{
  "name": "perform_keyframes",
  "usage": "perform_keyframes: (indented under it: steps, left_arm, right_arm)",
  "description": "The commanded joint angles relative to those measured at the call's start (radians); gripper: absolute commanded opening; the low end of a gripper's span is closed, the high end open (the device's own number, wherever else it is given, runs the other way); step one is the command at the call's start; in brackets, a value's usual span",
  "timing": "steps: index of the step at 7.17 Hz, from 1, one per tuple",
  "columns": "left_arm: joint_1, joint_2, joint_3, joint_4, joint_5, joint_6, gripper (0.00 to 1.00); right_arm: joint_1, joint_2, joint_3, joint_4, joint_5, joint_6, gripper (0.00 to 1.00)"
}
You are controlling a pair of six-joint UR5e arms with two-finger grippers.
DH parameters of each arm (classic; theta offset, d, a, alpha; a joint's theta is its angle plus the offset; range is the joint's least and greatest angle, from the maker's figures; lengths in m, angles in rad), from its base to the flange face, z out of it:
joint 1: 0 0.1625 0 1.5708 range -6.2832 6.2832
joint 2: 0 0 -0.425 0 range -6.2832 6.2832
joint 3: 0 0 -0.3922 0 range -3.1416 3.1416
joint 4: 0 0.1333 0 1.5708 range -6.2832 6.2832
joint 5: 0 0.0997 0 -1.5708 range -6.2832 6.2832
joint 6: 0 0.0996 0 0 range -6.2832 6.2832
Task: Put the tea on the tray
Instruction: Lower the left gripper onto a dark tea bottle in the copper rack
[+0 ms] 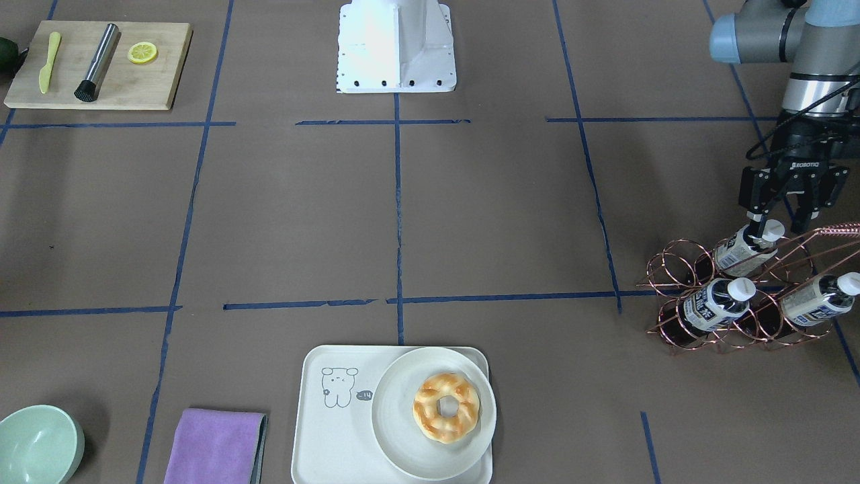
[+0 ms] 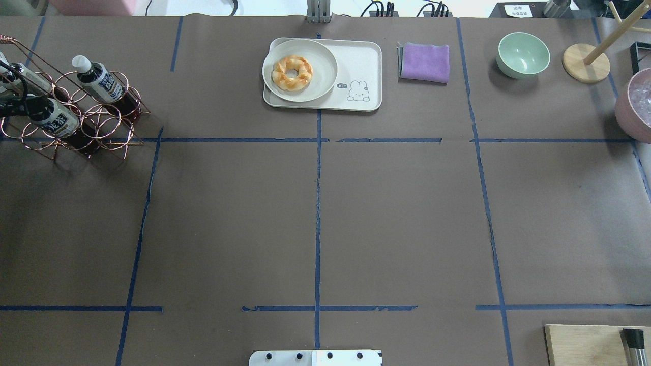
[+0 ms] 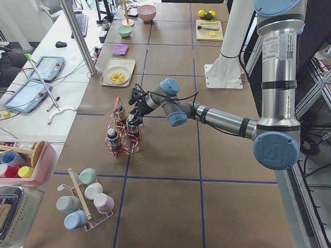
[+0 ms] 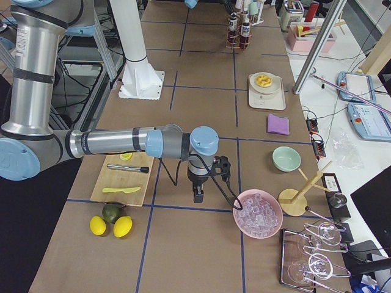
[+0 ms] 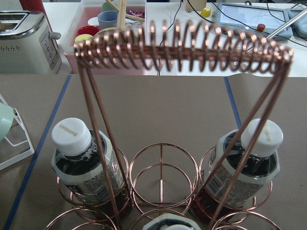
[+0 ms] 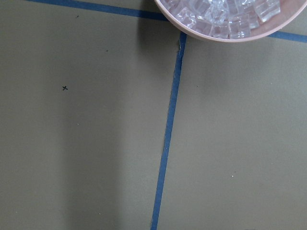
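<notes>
Three tea bottles lie in a copper wire rack (image 1: 672, 269) at my left end of the table. My left gripper (image 1: 783, 214) is open, its fingers straddling the white cap of the upper tea bottle (image 1: 739, 250). The two lower bottles (image 1: 712, 306) (image 1: 813, 299) lie beneath it. The left wrist view looks down past the rack handle (image 5: 182, 48) at two bottles (image 5: 81, 158) (image 5: 249, 163) and a third cap (image 5: 168, 225). The cream tray (image 1: 322, 417) with the bear drawing holds a white plate (image 1: 396, 430) with a ring-shaped bread. My right gripper (image 4: 198, 194) hangs over bare table; it is open.
A wooden cutting board (image 1: 101, 64) holds a knife, a metal tool and a lemon slice. A purple cloth (image 1: 215, 447) and a green bowl (image 1: 37, 444) lie beside the tray. A pink bowl of ice (image 6: 225, 19) is close to my right gripper.
</notes>
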Motion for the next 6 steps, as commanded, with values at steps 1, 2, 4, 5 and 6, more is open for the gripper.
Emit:
perform_keyframes:
  steps: [1,2,4,5,6]
  left_arm:
    - [0.000,-0.002,0.004,0.000,0.000,0.000,0.53]
    - [0.000,-0.002,0.004,-0.001,-0.002,-0.003,0.50]
    - [0.000,-0.006,0.001,-0.002,-0.009,-0.006,0.26]
    - [0.000,-0.008,-0.002,-0.003,-0.012,0.001,0.05]
    - [0.000,-0.009,-0.014,-0.002,-0.015,0.014,0.00]
  right_arm:
    - [0.000,0.000,0.000,0.000,0.000,0.000,1.00]
    - [0.000,0.000,0.000,0.000,0.000,0.000,1.00]
    - [0.000,0.000,-0.002,0.000,0.000,-0.002,1.00]
    - [0.000,0.000,-0.002,0.000,0.000,-0.002,1.00]
    - [0.000,0.000,-0.002,0.000,0.000,-0.002,1.00]
